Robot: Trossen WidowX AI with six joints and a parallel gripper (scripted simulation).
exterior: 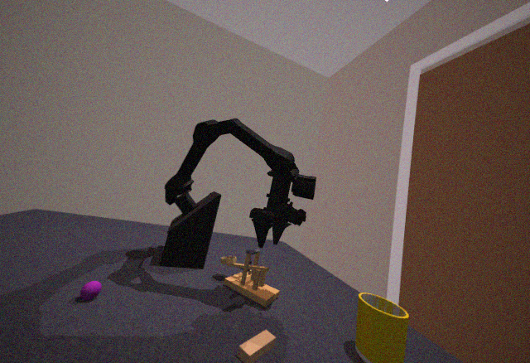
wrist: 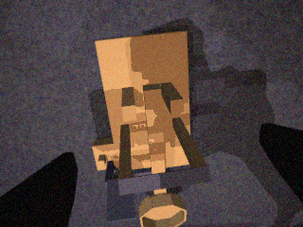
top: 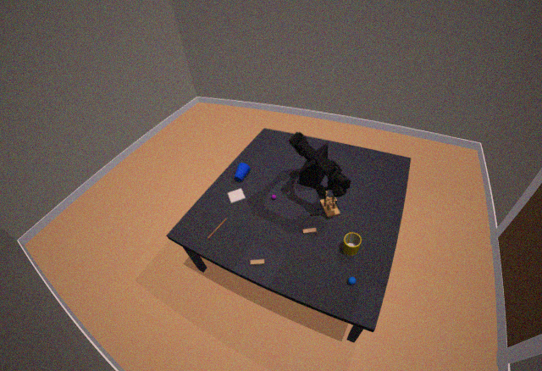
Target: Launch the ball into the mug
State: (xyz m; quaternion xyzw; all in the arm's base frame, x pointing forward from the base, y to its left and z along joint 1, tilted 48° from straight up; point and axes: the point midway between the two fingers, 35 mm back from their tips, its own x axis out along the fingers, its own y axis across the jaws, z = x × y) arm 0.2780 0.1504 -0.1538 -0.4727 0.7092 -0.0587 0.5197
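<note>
With the small wooden catapult (top: pixel 334 212) (exterior: pixel 256 291) (wrist: pixel 161 52) apparently turned toward the tall yellow mug (top: pixel 351 244) (exterior: pixel 381 329), loading came next.
The black jaws (top: pixel 330 196) (exterior: pixel 268 245) hung released above the frame, nothing between them; the cup at the arm's end looked unloaded, and the shiny purple ball (top: pixel 273 196) (exterior: pixel 90 290), probably the one to load, lay on the dark desk (top: pixel 279 288) (exterior: pixel 162 333), well apart; best to rise straight up past the uprights before swinging sideways, since a nudge could have spoiled the aim.
</note>
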